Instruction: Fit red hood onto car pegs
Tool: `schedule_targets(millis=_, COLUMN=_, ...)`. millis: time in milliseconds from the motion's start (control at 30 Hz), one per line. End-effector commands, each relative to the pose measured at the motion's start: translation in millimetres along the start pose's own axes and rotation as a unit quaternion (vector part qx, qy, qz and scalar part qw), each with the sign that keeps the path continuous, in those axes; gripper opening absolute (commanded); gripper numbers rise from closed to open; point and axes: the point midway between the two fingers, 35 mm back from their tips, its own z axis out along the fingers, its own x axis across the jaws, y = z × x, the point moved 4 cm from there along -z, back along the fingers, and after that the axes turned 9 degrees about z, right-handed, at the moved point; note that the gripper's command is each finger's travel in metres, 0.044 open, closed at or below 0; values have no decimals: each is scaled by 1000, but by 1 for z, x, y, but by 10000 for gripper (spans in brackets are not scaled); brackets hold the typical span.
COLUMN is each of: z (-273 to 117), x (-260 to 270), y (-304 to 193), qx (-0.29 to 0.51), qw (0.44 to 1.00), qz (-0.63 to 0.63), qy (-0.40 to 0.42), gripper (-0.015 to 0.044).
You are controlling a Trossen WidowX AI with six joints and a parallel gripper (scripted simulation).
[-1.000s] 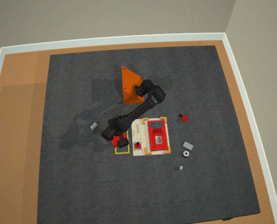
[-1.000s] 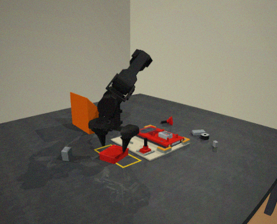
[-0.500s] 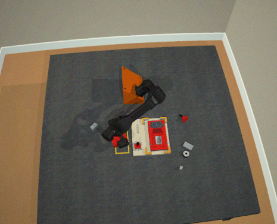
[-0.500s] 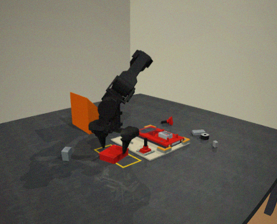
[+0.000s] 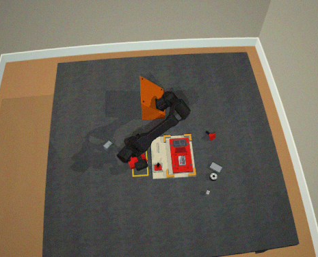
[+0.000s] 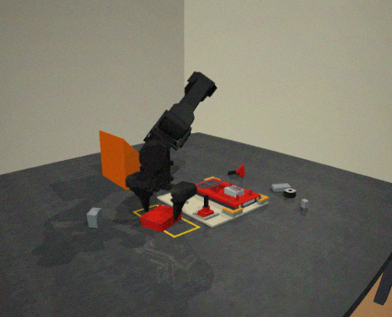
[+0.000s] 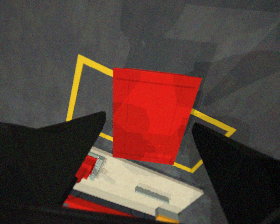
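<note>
While your black two-fingered gripper (image 6: 162, 211) (image 7: 148, 121) stands wide open and empty around the red flat-roofed hood (image 5: 134, 162) (image 6: 159, 217) (image 7: 150, 117), at centre of the wrist frame, you have lifting, fitting on the red chassis (image 5: 176, 167) (image 6: 214, 191) and withdrawing left.

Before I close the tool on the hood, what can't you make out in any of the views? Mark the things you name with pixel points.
- Corner holes of the hood (image 5: 133, 163) (image 6: 158, 218) (image 7: 150, 115): too small to make out in the exterior view, partly covered by the tool (image 5: 130, 163) (image 6: 162, 215) (image 7: 148, 121) in the top view, not discernible in the wrist view.
- Chassis pegs (image 5: 174, 167): too small in the top view to judge.
- Most of the chassis in the wrist view: cut off by the bottom edge.
- Hood's underside: face down in all views.
</note>
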Motion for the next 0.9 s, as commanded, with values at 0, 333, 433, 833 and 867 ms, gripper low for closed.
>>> schedule_targets(millis=0, z=3, x=0, y=-1, qx=3, qw=1000, qz=4, qy=2, gripper=440)
schedule_targets(millis=333, z=8, x=0, y=-1, qx=3, qw=1000, qz=4, qy=2, gripper=440)
schedule_targets(millis=433, z=10, x=0, y=-1, qx=3, qw=1000, qz=4, qy=2, gripper=440)
schedule_targets(millis=833, z=7, x=0, y=0, qx=0, qw=1000, qz=0, qy=0, gripper=282)
schedule_targets(millis=867, z=7, x=0, y=0, qx=0, qw=1000, qz=0, qy=0, gripper=275)
